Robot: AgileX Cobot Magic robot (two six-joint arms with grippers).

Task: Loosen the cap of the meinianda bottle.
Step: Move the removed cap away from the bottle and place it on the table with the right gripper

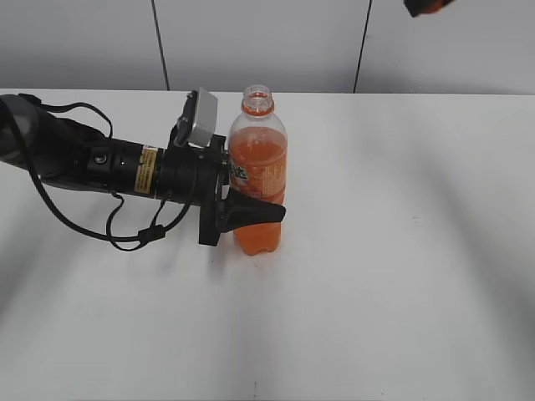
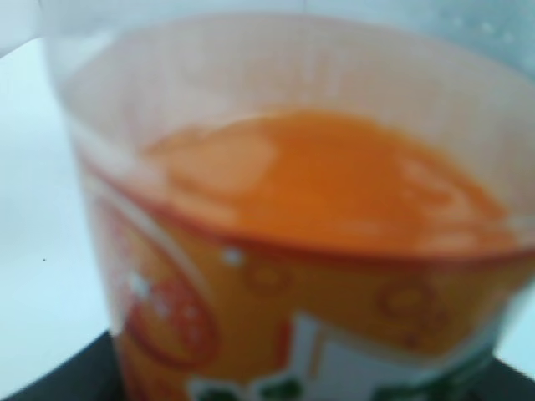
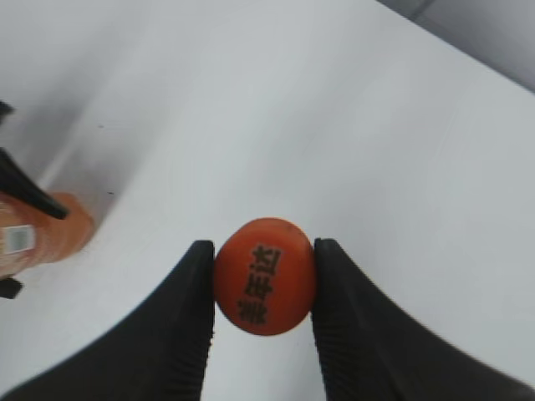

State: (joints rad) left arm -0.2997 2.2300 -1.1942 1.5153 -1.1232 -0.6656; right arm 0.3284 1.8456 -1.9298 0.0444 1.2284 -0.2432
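Note:
The meinianda bottle point(image 1: 258, 171) stands upright on the white table with its mouth open and no cap on it. My left gripper point(image 1: 242, 209) is shut on the bottle's waist from the left. In the left wrist view the bottle point(image 2: 301, 251) fills the frame, blurred, showing orange liquid and the label. My right gripper point(image 3: 263, 280) is shut on the small orange cap point(image 3: 265, 276), printed top facing the camera, held high above the table. The right gripper shows in the exterior view only as a dark and orange bit point(image 1: 428, 7) at the top edge. The bottle's base point(image 3: 38, 230) shows at the left of the right wrist view.
The white table point(image 1: 401, 251) stretches around the bottle. A grey panelled wall point(image 1: 276, 42) stands behind the table's far edge. The left arm and its cable point(image 1: 92, 167) lie across the left side.

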